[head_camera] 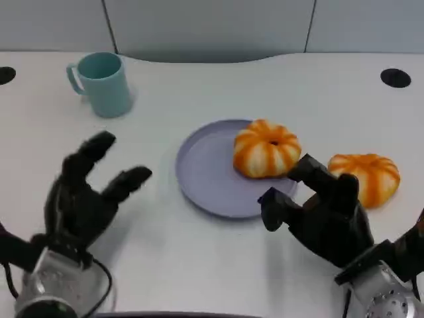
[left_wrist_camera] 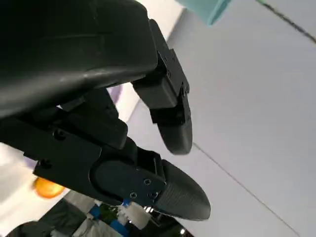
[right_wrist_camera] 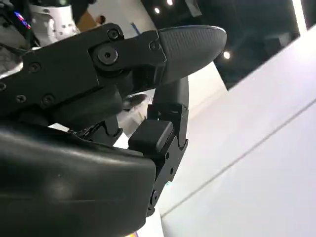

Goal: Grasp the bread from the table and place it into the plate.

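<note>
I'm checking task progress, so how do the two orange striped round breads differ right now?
The orange striped bread on the plate rests on the lavender round plate; the orange striped bread on the table lies on the white table, beside the plate. The right hand partly hides the table one. Both are round with pale stripes.

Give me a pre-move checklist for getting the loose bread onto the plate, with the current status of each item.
1. A bread roll on the table to pick: ok, it lies right of the plate.
2. Right robot hand free to grasp: ok, fingers apart, holding nothing, just beside that roll.
3. Room on the plate: ok, the bread on the plate sits at its right edge and the rest is bare.
4. Left robot hand out of the way: ok, open, left of the plate.
5. Mug clear of the path: ok, far left at the back.
6. Contact with the roll: cannot tell; the hand overlaps its edge in the head view.
</note>
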{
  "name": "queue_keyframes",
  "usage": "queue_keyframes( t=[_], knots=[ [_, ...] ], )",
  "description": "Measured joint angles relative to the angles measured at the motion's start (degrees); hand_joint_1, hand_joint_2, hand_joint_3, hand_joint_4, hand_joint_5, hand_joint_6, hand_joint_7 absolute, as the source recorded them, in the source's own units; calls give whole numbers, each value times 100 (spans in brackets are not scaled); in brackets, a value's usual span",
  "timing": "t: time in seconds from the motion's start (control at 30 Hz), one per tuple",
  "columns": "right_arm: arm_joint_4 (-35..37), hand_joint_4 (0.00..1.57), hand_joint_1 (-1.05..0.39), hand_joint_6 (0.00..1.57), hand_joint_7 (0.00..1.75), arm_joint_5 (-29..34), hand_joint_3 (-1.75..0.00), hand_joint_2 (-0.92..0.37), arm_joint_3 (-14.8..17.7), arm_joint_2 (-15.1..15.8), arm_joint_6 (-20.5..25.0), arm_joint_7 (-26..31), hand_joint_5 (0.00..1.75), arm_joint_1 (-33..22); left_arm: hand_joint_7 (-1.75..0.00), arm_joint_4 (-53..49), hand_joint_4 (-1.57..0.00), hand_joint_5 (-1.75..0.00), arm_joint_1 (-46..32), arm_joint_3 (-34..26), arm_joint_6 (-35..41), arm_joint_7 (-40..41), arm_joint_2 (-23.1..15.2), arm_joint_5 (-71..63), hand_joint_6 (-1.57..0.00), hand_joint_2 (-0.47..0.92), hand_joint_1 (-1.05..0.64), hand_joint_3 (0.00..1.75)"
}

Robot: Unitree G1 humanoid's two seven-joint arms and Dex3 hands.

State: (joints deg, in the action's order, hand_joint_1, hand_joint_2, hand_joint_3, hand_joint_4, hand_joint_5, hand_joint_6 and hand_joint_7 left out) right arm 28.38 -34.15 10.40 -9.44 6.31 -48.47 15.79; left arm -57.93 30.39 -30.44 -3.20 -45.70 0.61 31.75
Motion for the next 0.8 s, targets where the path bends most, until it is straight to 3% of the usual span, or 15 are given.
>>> queue_keyframes(
  t=[0.23,0.47,0.8],
  knots=[
    [-2,89,-79,87,88,-12,-23,-92,-12,67,24,-9,144,-80,-33,717,-152,-7,-495,180,245,-62,398,211,-115,84,-105,0],
    [-52,90,-79,88,88,-32,-23,-92,-9,110,68,-29,144,-121,-23,756,-152,-3,-506,190,-6,-62,398,220,-121,84,-105,1],
    [13,88,-79,85,88,-59,-27,-92,72,236,86,-311,146,-126,-22,726,-155,-4,-386,76,-305,92,370,272,-126,85,-105,1]
  ],
)
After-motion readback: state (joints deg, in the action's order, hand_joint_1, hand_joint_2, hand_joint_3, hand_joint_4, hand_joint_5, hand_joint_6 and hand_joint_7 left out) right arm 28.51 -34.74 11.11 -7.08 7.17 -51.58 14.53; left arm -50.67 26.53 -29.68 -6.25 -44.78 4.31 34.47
